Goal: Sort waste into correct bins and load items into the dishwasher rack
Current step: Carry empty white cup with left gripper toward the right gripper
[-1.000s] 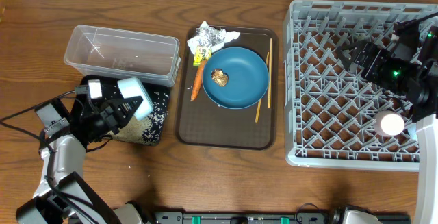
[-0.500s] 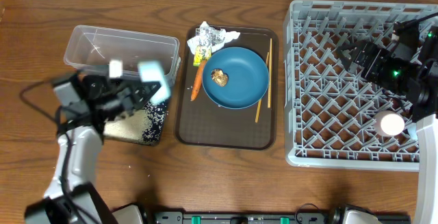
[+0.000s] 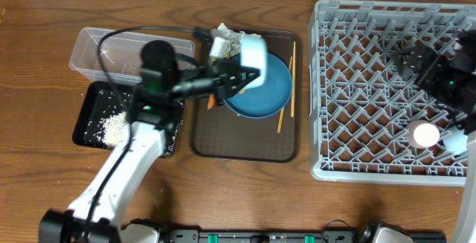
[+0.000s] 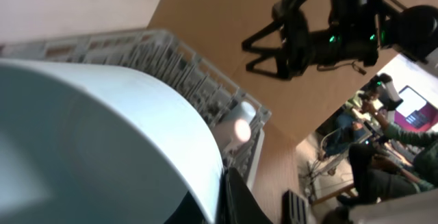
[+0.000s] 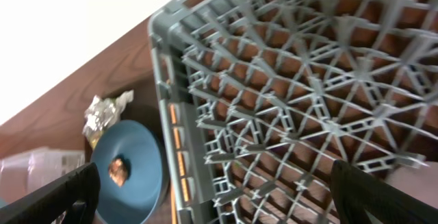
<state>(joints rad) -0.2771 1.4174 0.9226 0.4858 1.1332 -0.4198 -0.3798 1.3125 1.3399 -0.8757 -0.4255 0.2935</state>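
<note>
1. Overhead: the left gripper (image 3: pixel 239 78) and its arm cover the 10 o'clock part of the plate (image 3: pixel 274 94) and most of the carrot (image 3: pixel 210 102), of which only an orange sliver shows. The right arm (image 3: pixel 446 79) is a dark blur at 3 o'clock, cut by the edge, and its jaws cannot be made out here. The bowl (image 3: pixel 253 50), pale and tilted, is pinched at its rim by the left gripper, above the plate on the brown tray (image 3: pixel 245 146). Rice (image 3: pixel 111 128) lies in the black tray (image 3: pixel 88 113) at 9 o'clock.
2. Left wrist: the bowl (image 4: pixel 102 135) fills the frame from 9 o'clock and is cut off by the edges. One dark finger (image 4: pixel 239 196) shows at 6 o'clock against its rim; the other shows on the rim's other side. Behind it is the rack (image 4: pixel 185 63), holding a cup (image 4: pixel 236 131).
3. Right wrist: the picture is blurred. The right gripper (image 5: pixel 213 183) is spread wide over the rack (image 5: pixel 287 101), its fingers cut off at 7 and 5 o'clock. At 8 o'clock the plate (image 5: pixel 137 183) carries a brown lump (image 5: pixel 118 170), with the wrapper (image 5: pixel 102 111) at the plate's 12 o'clock.
</note>
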